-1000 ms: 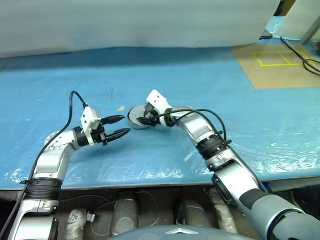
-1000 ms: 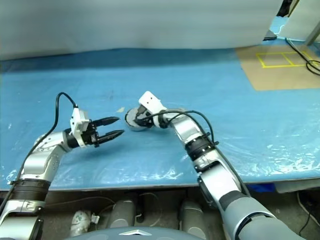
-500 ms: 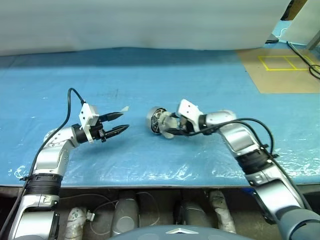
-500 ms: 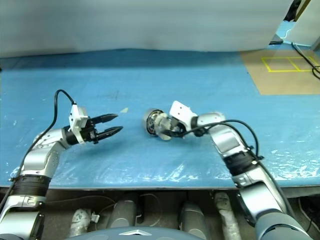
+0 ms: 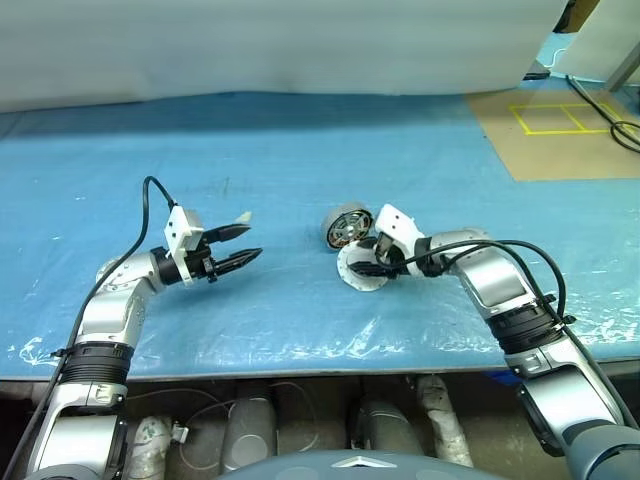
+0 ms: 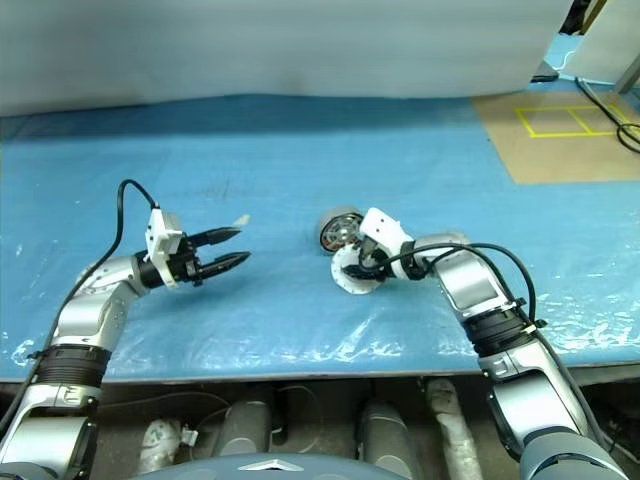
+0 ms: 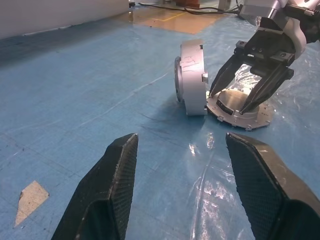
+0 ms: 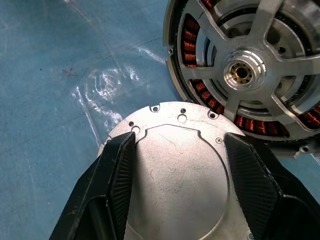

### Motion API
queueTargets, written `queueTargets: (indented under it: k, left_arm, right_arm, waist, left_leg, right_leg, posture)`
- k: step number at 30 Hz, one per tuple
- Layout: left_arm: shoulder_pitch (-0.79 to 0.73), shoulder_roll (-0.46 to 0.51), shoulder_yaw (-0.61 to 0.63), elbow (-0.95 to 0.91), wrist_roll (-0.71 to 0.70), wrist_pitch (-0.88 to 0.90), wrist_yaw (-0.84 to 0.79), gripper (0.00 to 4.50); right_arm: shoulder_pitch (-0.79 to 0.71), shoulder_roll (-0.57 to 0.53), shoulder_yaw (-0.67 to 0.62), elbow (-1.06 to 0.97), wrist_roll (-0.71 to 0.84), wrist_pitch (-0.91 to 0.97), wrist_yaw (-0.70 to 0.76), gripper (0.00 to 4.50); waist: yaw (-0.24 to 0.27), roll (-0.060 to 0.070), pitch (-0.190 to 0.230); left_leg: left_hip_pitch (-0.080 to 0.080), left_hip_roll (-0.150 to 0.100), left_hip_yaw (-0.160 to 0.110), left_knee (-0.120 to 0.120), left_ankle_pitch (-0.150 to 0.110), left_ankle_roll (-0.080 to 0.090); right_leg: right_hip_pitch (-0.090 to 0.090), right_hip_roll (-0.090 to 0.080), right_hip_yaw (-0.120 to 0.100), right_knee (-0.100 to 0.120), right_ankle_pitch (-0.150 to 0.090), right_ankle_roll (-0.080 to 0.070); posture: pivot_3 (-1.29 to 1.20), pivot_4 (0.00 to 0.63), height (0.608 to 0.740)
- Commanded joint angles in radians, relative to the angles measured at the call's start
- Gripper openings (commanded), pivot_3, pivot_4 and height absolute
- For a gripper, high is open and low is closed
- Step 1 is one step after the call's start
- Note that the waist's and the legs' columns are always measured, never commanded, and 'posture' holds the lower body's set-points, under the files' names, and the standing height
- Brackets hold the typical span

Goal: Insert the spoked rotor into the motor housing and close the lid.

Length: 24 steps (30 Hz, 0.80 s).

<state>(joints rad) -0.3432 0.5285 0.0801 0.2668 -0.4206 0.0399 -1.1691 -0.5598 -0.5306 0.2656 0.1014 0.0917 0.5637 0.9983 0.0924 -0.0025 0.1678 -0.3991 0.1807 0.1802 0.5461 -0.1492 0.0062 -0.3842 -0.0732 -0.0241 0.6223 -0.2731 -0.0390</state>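
Swinging from frame centre toward the right, the right gripper (image 5: pixel 368 268) now straddles the flat lid (image 5: pixel 362 270), fingers spread, not pinching. Motor housing (image 5: pixel 345 226) stands on edge beside it. Left gripper (image 5: pixel 240 243) open, empty. Rigid, slick metal; grab the rim.

Matt silver metal lid (image 8: pixel 180 175) — copper-wound motor housing (image 8: pixel 240 75) — glossy blue sheet (image 5: pixel 300 150).

A blue plastic sheet (image 5: pixel 300 150) covers the table, with brown cardboard (image 5: pixel 560 140) marked by yellow tape (image 5: pixel 548 118) at its far right corner.
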Motion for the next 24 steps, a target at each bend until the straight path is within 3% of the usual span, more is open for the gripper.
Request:
queueTargets:
  k: [1,6,16,24]
  left_arm:
    - [0.008,0.0,0.01,-0.018,-0.006,-0.015,-0.002,3.0]
    - [0.013,-0.003,0.011,-0.023,-0.006,-0.015,0.001,3.0]
    - [0.017,-0.036,0.002,-0.017,0.002,-0.026,0.011,3.0]
    - [0.028,-0.046,0.004,-0.017,0.006,-0.033,0.018,3.0]
  right_arm:
    - [-0.016,0.005,-0.03,-0.031,0.038,0.004,0.006,2.94]
    - [-0.039,0.009,-0.04,-0.001,0.037,-0.037,-0.003,2.94]
    - [-0.329,0.175,-0.188,0.213,0.09,-0.152,-0.156,2.94]
    - [-0.351,0.179,-0.156,0.326,0.034,-0.233,-0.162,2.94]
  waist:
    - [0.0,0.0,0.0]
    - [0.002,0.0,0.0]
    - [-0.016,0.0,0.0]
    - [-0.017,0.0,0.001]
  left_leg:
    - [-0.001,0.0,0.0,0.0,0.0,0.0]
    - [-0.006,0.0,0.0,0.001,0.0,0.0]
    - [-0.007,0.001,0.0,0.002,0.0,0.0]
    - [-0.012,0.001,0.0,0.003,0.002,0.002]
  right_leg:
    - [-0.001,0.0,0.0,0.001,0.0,0.0]
    - [-0.004,0.0,0.0,0.001,0.0,0.0]
    - [-0.006,0.0,0.0,0.003,0.001,-0.001]
    - [-0.009,0.0,-0.003,0.004,0.003,0.003]
  posture:
    - [0.0,0.15,0.74]
    - [0.0,0.15,0.74]
    - [0.0,0.15,0.74]
    - [0.0,0.15,0.74]
